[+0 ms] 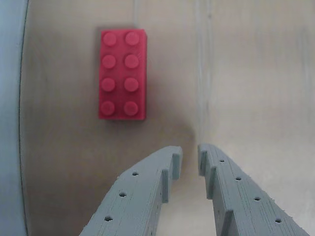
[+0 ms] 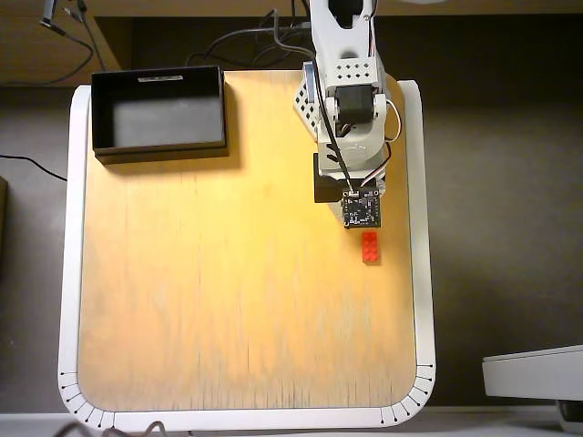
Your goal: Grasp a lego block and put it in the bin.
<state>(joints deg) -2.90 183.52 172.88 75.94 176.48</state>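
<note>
The lego block (image 1: 122,73) is a small red studded brick lying flat on the wooden table, up and left of my fingertips in the wrist view. My gripper (image 1: 189,155) hovers over bare wood beside it, its grey jaws all but shut with only a narrow slit between the tips and nothing held. In the overhead view the lego block (image 2: 371,247) lies near the table's right edge, just below the arm's wrist, which hides the fingers. The bin (image 2: 159,109), a black shallow box, stands empty at the table's far left corner.
The arm (image 2: 344,100) reaches in from the top of the overhead view. The table's white rim (image 2: 421,228) runs close to the right of the brick. Cables (image 2: 246,41) lie behind the table.
</note>
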